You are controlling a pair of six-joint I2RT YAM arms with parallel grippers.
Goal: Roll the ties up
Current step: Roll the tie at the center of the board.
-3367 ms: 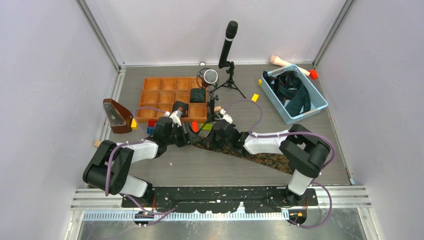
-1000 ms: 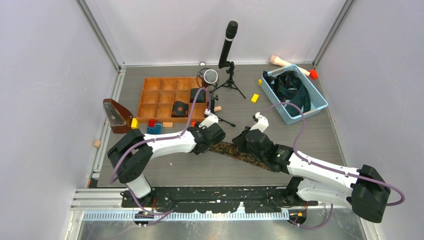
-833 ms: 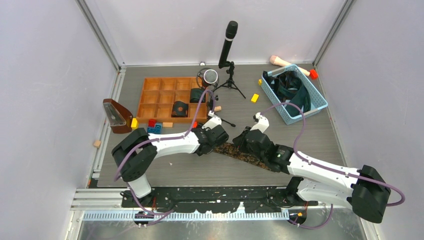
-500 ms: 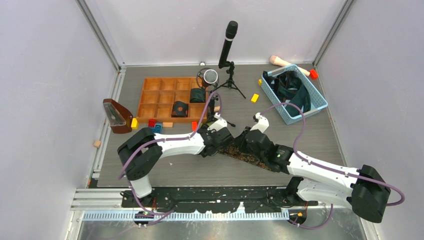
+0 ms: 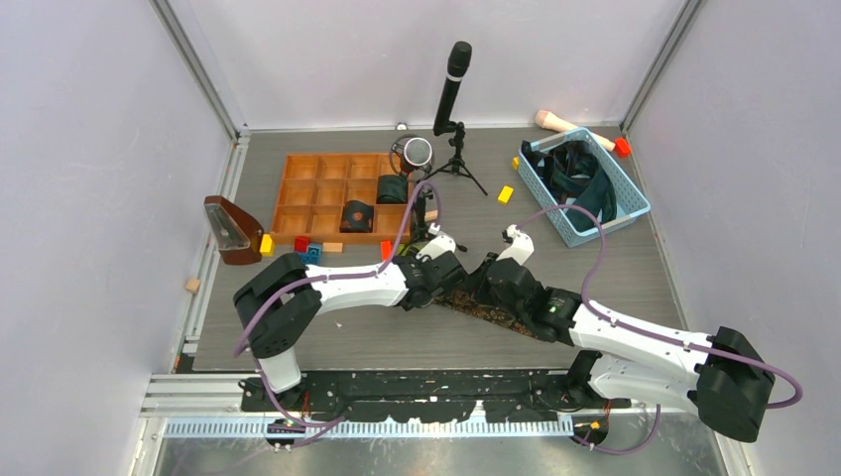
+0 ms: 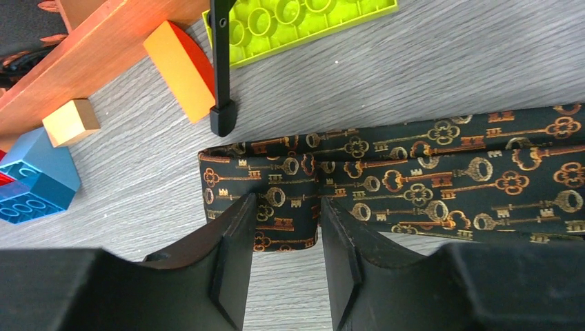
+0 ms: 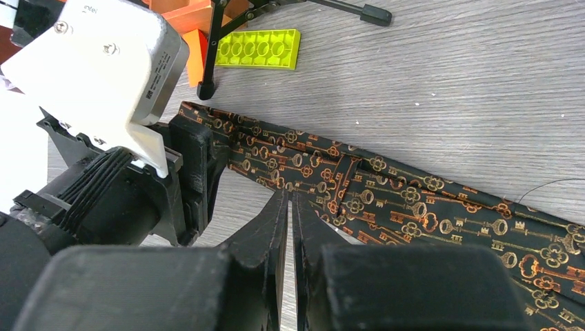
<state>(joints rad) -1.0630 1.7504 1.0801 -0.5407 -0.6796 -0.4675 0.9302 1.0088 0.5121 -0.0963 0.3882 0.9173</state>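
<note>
A black tie with brown-gold key print (image 5: 506,317) lies flat on the grey table, its left end folded over. My left gripper (image 5: 443,270) is open, and its fingers (image 6: 238,241) straddle that folded end (image 6: 276,186). My right gripper (image 5: 486,283) is shut, its tips (image 7: 290,198) raised above the tie's near edge (image 7: 414,200) just right of the left gripper (image 7: 103,62). Two dark rolled ties (image 5: 355,214) (image 5: 393,188) sit in the wooden tray (image 5: 307,188). Several loose dark and teal ties (image 5: 580,178) fill the blue basket.
A black microphone tripod leg (image 6: 221,62) stands just behind the tie's end, with a lime brick plate (image 6: 303,21), an orange block (image 6: 181,69), a small wooden cube (image 6: 70,122) and blue bricks (image 6: 31,183) nearby. The blue basket (image 5: 635,203) is at the far right.
My left gripper has slid right along the table to the tie's folded end, close against the right gripper. The right arm has held still over the last second.
</note>
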